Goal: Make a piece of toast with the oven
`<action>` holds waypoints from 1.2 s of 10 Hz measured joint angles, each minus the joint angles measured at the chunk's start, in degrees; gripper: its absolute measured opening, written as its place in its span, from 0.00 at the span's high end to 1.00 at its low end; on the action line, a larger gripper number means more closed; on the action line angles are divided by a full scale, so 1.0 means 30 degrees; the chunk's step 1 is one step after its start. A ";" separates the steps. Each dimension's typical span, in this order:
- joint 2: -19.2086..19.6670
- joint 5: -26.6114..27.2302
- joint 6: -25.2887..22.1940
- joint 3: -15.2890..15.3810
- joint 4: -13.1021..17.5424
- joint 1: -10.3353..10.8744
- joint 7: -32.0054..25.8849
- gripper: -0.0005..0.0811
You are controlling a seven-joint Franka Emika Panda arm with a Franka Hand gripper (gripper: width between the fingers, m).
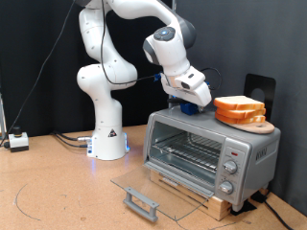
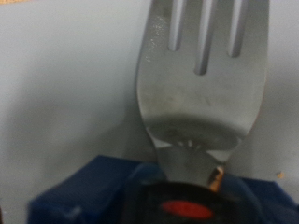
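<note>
Toast slices (image 1: 240, 108) sit stacked on wooden board (image 1: 261, 126) atop oven (image 1: 211, 151), toward exterior view's right; cannot single out one piece. Oven door (image 1: 153, 191) hangs fully open, glass lying flat, grey handle (image 1: 140, 202) at front, wire rack (image 1: 189, 150) visible inside. Gripper (image 1: 189, 103) hovers over oven top, just beside stack. Wrist view filled by metal fork (image 2: 201, 89), tines pointing away, handle between blue-padded fingers (image 2: 84, 191); jaws fully open, fork not gripped.
</note>
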 joint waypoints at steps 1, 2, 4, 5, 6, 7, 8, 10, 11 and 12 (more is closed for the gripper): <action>-0.0052 0.0126 0.0092 0.0000 -0.0068 0.0000 -0.0028 0.00; -0.0070 0.0169 0.0123 -0.0001 -0.0090 0.0000 -0.0028 0.00; -0.0072 0.0195 0.0128 -0.0002 -0.0097 0.0000 -0.0028 0.00; -0.0072 0.0195 0.0128 -0.0003 -0.0098 0.0000 -0.0028 0.02; -0.0072 0.0195 0.0124 -0.0012 -0.0099 0.0000 -0.0029 0.02; -0.0072 0.0195 0.0086 -0.0040 -0.0100 -0.0002 -0.0028 0.25; -0.0071 0.0195 0.0035 -0.0076 -0.0099 -0.0007 -0.0026 0.25; -0.0067 0.0194 -0.0023 -0.0211 -0.0099 -0.0015 -0.0022 0.45; -0.0062 0.0194 -0.0026 -0.0264 -0.0100 -0.0030 -0.0022 0.45; -0.0060 0.0193 -0.0027 -0.0299 -0.0100 -0.0065 -0.0022 0.45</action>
